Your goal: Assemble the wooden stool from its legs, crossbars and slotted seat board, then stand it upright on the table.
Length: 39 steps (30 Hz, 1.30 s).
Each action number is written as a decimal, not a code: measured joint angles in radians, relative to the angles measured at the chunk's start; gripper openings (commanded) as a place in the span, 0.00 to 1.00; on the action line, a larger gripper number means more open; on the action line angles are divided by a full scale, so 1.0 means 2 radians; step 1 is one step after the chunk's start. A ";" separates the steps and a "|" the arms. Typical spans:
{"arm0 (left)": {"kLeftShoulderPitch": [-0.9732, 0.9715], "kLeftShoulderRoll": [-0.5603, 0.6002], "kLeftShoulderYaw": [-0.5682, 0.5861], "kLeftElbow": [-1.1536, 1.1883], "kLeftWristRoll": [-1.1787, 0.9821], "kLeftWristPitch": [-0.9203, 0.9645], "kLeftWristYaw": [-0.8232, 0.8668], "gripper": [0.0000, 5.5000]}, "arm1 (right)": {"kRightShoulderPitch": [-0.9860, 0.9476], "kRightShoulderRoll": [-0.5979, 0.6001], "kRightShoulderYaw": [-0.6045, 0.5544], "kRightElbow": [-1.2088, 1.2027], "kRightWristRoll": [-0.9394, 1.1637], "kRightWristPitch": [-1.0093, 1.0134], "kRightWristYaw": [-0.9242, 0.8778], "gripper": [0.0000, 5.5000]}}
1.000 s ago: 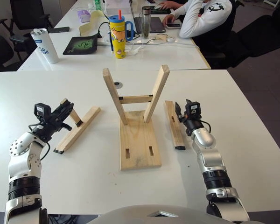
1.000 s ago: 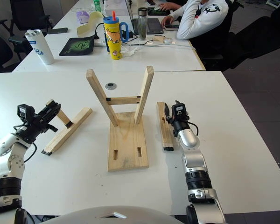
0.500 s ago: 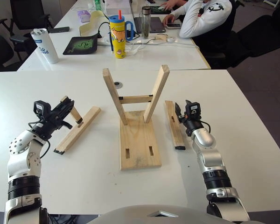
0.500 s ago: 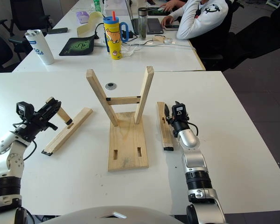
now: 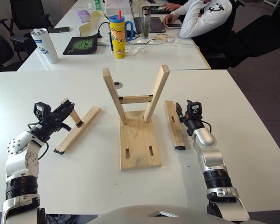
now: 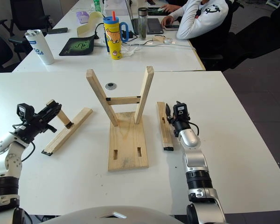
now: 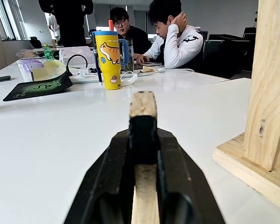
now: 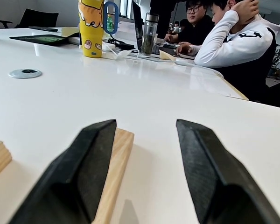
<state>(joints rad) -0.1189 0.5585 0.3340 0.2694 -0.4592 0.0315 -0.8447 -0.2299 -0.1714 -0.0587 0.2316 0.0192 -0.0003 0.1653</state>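
Two tools were low over the tabletop point(image 5: 247, 140). Your right tool point(image 8: 145, 125) was open, one finger over the loose leg point(image 5: 175, 128). That leg lay flat just right of the seat board point(image 5: 139, 144), its long axis running away from you, parallel to the board; your right arm was nearer. Your left tool point(image 5: 64, 113) was clamped on the crossbar point(image 5: 73, 114) of the flat leg piece point(image 5: 79, 128), left of the board. The yellow cup point(image 5: 117, 35) showed a cartoon animal, with no legible wording.
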 measured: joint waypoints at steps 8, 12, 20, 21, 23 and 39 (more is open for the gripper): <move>0.000 -0.001 -0.003 0.011 0.006 -0.009 -0.002 0.08 | -0.012 -0.001 -0.006 0.005 0.000 0.001 0.002 0.43; 0.000 -0.008 -0.008 0.017 0.009 -0.025 0.000 0.08 | -0.012 -0.001 -0.006 0.007 0.000 0.001 0.003 0.43; 0.055 -0.037 -0.005 0.016 0.008 -0.105 0.014 0.08 | -0.015 -0.004 -0.007 0.010 0.000 0.001 0.011 0.43; 0.059 -0.038 -0.004 0.014 0.006 -0.108 0.017 0.08 | -0.015 -0.005 -0.007 0.010 0.000 0.001 0.012 0.43; 0.062 -0.041 -0.004 0.013 0.004 -0.112 0.025 0.08 | -0.015 -0.008 -0.007 0.011 0.000 0.001 0.013 0.43; 0.047 -0.044 -0.029 -0.030 0.026 -0.033 0.111 0.30 | -0.020 -0.008 -0.007 0.022 0.000 0.000 0.012 0.43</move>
<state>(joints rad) -0.0245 0.4702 0.2759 0.2094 -0.4080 -0.0338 -0.6225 -0.2702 -0.1877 -0.0729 0.2763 0.0196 -0.0009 0.1885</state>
